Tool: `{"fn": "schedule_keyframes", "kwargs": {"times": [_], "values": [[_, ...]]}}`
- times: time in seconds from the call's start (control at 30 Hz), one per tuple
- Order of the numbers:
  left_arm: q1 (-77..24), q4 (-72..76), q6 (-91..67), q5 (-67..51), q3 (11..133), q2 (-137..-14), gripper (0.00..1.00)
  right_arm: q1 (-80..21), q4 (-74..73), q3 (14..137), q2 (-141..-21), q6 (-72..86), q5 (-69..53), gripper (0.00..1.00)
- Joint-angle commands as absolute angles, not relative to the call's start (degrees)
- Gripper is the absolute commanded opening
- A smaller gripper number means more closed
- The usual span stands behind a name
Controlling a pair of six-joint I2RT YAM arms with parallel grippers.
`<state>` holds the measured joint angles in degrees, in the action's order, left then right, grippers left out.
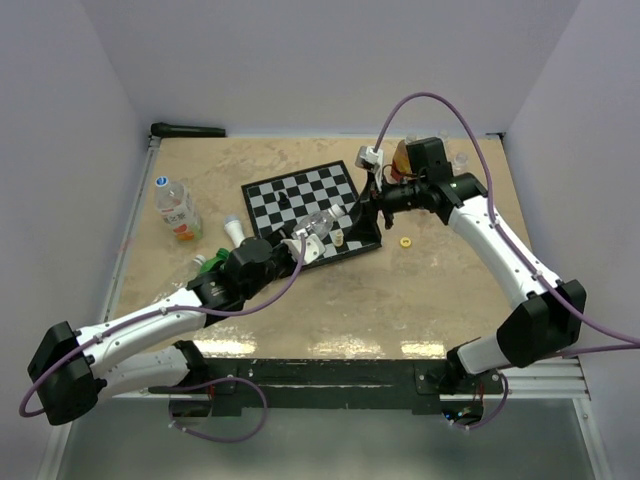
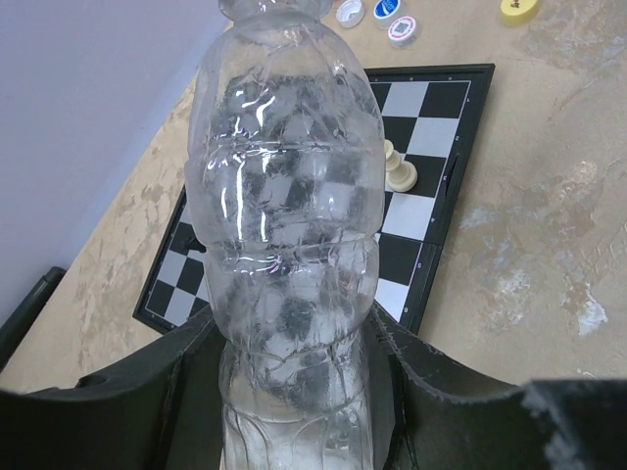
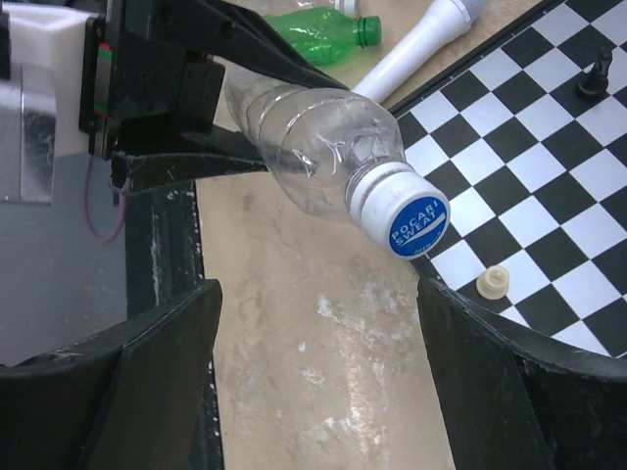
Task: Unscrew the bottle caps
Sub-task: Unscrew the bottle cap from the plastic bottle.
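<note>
While I watched from the near side, the table (image 1: 430, 290) showed a tan, marbled top shut in by pale lilac walls, with a black bar (image 1: 187, 130) lying in the far left corner. A chessboard (image 1: 300, 195) sat near the middle. Left of it lay an orange-labelled bottle (image 1: 176, 210), a white tube (image 1: 234, 230) and a green bottle (image 3: 318, 34); a loose yellow cap (image 1: 405, 242) lay to the right of the board.

From above, both arms reached in over the board's near right corner, wrists facing each other. The left gripper (image 1: 300, 245) was clamped round the lower body of a clear bottle (image 2: 284, 225), holding it off the table and tilted, neck toward the other arm. Its own camera showed only the ribbed, crumpled body, a pale pawn (image 2: 397, 168) on the board and more loose caps (image 2: 402, 29) far off on the table. The right wrist camera showed what that one missed: the blue-topped cap (image 3: 411, 220) screwed on the neck, and a black chess piece (image 3: 593, 73) beyond it. The right gripper (image 3: 318, 289) stood spread wide, the cap just ahead of its fingers (image 3: 490, 382), close to one, touching neither that I could see.
</note>
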<state>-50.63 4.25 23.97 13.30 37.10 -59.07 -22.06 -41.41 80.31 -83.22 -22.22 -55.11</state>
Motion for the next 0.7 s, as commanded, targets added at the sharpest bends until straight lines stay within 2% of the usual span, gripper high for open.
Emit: {"fn": "schedule_keyframes", "kwargs": {"times": [0.0,0.3,0.57,0.67], "values": [[-50.36,7.47,22.85,11.96,37.18,-58.71,0.06,-22.06,-33.14,80.06,-83.76,-10.03,-56.6,0.84],[-50.36,8.0,24.7,9.06,35.95,-57.48,0.05,-22.06,-29.62,81.21,-86.66,-2.29,-56.42,0.8],[-50.36,7.82,25.22,7.82,35.77,-57.48,0.05,-21.8,-28.22,80.6,-86.05,-0.44,-59.59,0.63],[-50.36,8.0,25.4,8.26,35.68,-57.48,0.04,-21.8,-27.42,79.63,-85.34,-0.35,-60.29,0.51]]}}
